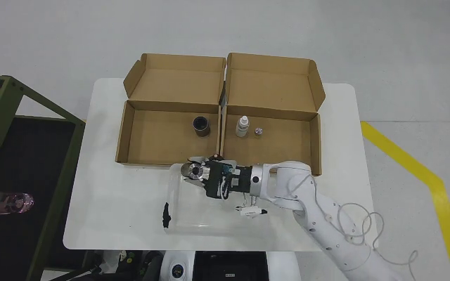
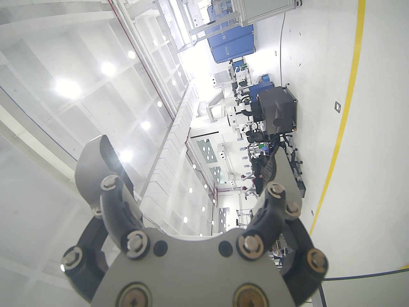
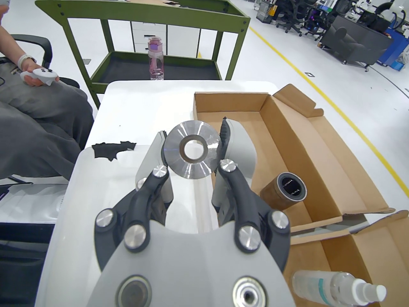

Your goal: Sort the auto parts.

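Right wrist view: metal disc (image 3: 175, 154), bore toward camera.

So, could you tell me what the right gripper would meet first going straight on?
Likely nothing on the white table: the right gripper, shut on a silver metal ring, points alongside the brown cardboard box toward the green metal cart beyond; depth is unclear.

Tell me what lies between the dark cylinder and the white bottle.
The adjoining box walls stand between the dark cylinder and the white bottle, as the top view shows.
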